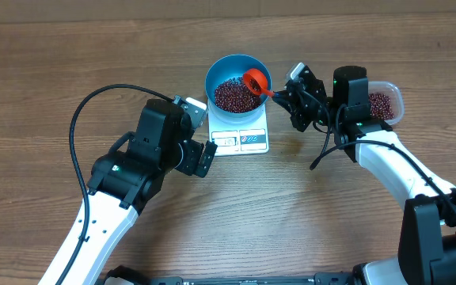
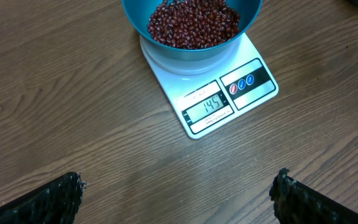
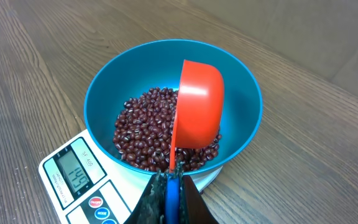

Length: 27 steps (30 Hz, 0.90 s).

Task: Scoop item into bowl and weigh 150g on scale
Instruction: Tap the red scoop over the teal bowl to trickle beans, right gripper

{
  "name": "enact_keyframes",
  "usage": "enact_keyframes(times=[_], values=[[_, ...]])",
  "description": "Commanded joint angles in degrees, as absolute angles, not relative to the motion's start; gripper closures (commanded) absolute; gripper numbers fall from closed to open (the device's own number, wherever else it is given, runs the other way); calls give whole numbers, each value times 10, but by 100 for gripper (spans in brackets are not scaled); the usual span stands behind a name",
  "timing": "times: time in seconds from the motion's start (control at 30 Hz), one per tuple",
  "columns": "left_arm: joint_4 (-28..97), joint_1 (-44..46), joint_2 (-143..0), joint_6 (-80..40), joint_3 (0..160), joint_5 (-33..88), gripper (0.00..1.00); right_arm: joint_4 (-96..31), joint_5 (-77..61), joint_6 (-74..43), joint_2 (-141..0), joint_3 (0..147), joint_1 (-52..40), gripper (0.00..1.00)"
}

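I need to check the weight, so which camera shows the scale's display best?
The left wrist view: the display on the scale sits near mid-frame, sharp, reading 145. The right wrist view shows it slanted in the lower-left corner, harder to read. Overhead it is too small to read.

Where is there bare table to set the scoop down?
The table is bare left of the bowl and in front of the scale. It is crowded between bowl and tub, where the right gripper holds the scoop.
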State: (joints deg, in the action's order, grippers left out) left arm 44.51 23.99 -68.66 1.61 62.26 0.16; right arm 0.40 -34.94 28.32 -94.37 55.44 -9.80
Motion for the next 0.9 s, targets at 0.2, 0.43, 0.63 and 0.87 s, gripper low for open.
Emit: enact_keyframes(times=[0.2,0.43,0.63,0.87], values=[[443,240,-690,11,620,-3,0,7,-348,286,-944,555,-100,96],[443,240,-690,11,620,-3,0,8,-348,286,-944,555,-100,96],[443,240,-690,11,620,-3,0,8,-348,286,-944,555,-100,96],[443,240,-690,11,620,-3,1,2,-402,286,-944,555,-101,96]])
